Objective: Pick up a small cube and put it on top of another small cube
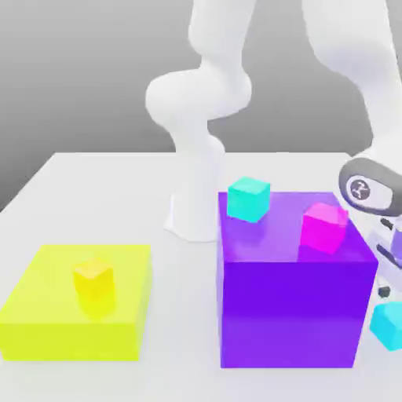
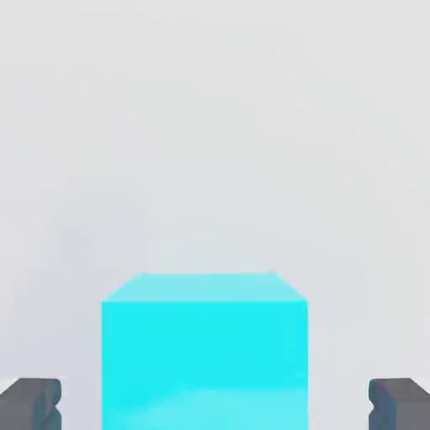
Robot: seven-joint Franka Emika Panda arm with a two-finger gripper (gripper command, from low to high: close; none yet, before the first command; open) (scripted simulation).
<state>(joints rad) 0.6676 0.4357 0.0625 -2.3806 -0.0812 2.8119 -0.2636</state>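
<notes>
The small sky-cyan cube (image 1: 389, 323) rests on the table at the exterior view's right edge, beside the big purple block (image 1: 294, 306). My gripper (image 1: 386, 297) hangs over it. In the hand view the same cube (image 2: 204, 348) sits between the two dark fingertips (image 2: 32, 401), with a gap on each side, so the gripper (image 2: 216, 405) is open and nothing touches the cube. The magenta-pink small cube (image 1: 323, 228) stands on top of the purple block, near its right side.
A greener turquoise small cube (image 1: 249, 198) sits on the purple block's far left corner. A flat yellow block (image 1: 47, 314) with a small yellow cube (image 1: 94, 281) on it lies at the exterior view's left. The arm's white base (image 1: 192, 212) stands behind.
</notes>
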